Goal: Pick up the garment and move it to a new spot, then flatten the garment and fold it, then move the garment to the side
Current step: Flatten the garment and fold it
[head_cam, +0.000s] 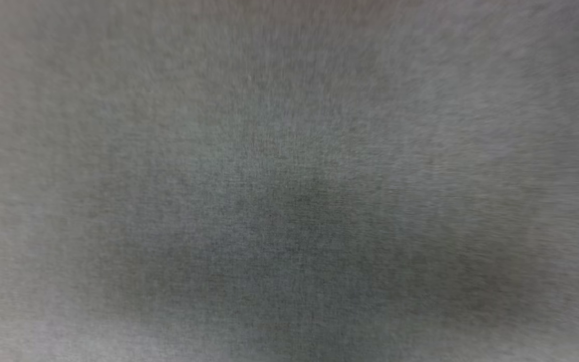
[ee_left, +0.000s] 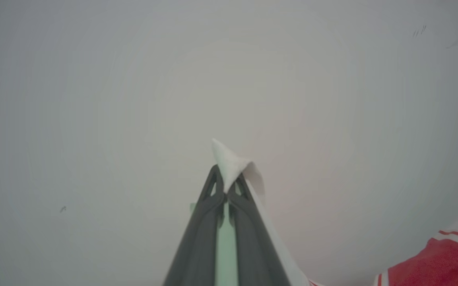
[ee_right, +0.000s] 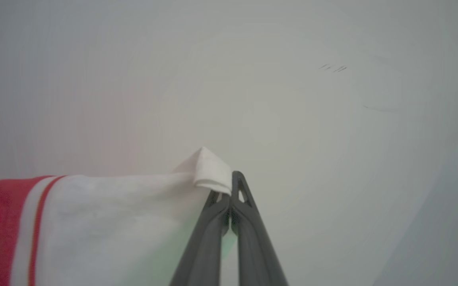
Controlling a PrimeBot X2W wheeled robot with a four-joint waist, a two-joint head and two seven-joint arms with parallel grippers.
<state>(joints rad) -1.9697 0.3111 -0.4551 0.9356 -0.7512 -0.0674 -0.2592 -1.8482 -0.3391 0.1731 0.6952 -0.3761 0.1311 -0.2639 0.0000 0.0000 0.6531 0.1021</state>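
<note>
Red jersey T-shirt with white short sleeves (ee_right: 113, 226) is pinched at white corners, mid-frame in each wrist view, by left hand (ee_left: 226, 180) and right hand (ee_right: 229, 190), both clamped on it.

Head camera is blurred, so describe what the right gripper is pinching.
Over the pale grey surface, the right gripper is shut on a folded white corner. That corner belongs to the garment: white sleeve fabric, then red-and-white stripe trim and red body.

No legible txt, labels, brands or nos. anywhere.
</note>
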